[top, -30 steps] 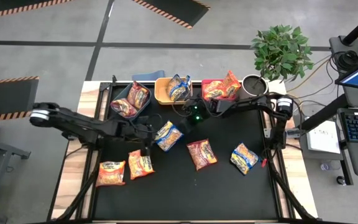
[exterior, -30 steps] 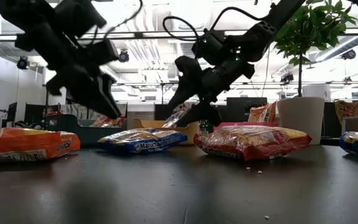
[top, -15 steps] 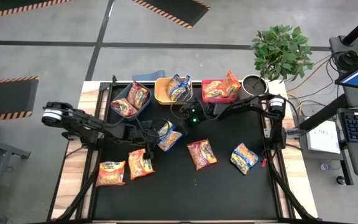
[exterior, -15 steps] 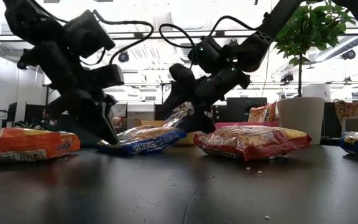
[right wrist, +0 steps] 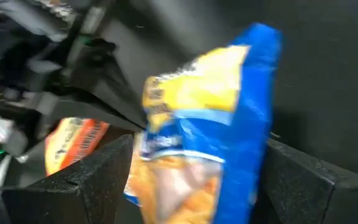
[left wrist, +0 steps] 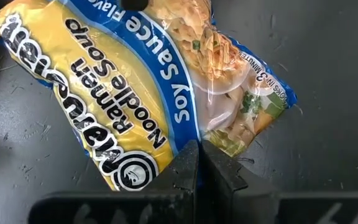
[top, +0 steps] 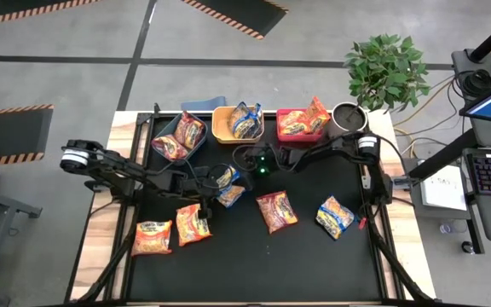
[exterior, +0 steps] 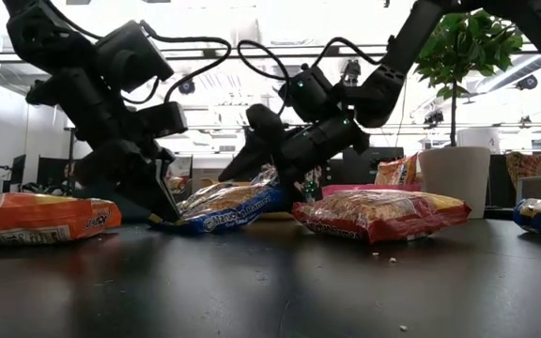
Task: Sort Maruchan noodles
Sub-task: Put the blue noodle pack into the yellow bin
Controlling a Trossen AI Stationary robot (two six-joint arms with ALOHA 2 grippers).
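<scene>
A blue-trimmed Maruchan packet lies mid-table, tilted, between both grippers. My left gripper reaches in from the table's left and is shut on the packet's left edge. My right gripper comes from the right, slanting down, and is open. Its two fingers stand on either side of the packet's raised far end. Other packets lie flat on the table: two orange, one red, one blue. My left gripper pinches the packet's edge between its two shut fingers, about midway along that side. The fingers slant down from the table's left. The held edge sits low at the table and the opposite end tilts up. Whether my right gripper touches the packet, I cannot tell.
Along the far edge stand a blue bin, a yellow bin and a red bin, each holding packets. A plant in a round pot stands at the far right. Bare black table lies toward the near edge.
My left gripper has come down onto the blue-trimmed packet and shut on its left edge. My right gripper has come down from the yellow bin toward the packet and opened wider around its far end. The packet's right end has tipped up; its left edge stays low.
</scene>
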